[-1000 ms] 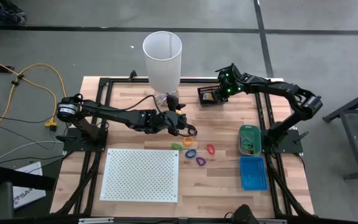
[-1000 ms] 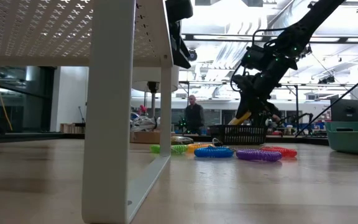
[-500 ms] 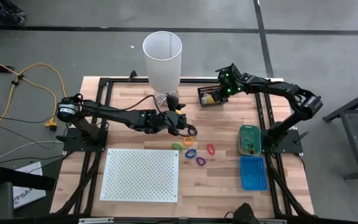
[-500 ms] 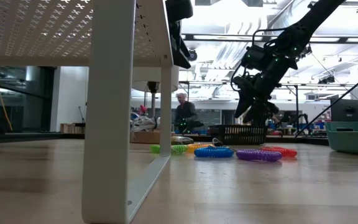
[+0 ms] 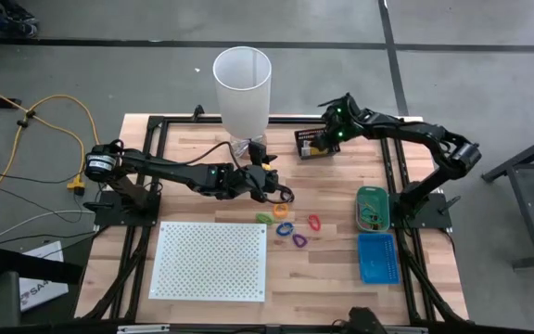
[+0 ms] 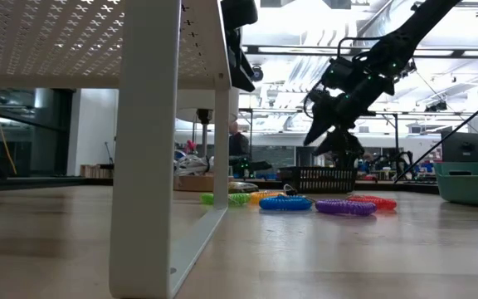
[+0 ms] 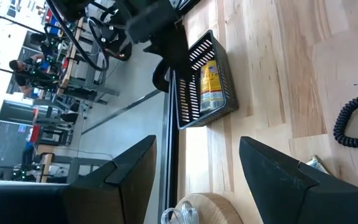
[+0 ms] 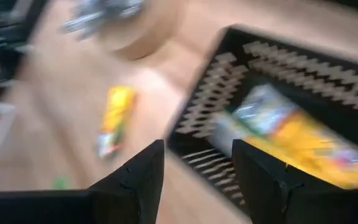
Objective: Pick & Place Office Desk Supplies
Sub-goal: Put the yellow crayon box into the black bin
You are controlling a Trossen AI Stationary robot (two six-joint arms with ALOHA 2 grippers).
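Jaws spread on right gripper (image 8: 194, 168) over black basket (image 8: 278, 93) (yellow packets (image 8: 303, 140) inside), left gripper (image 7: 194, 171) spread too.

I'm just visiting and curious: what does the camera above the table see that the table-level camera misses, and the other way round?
Only from above: the blue tray. Only at table level: a person in the room behind. Both show the black basket with the right hand open over it, plus the coloured loops.
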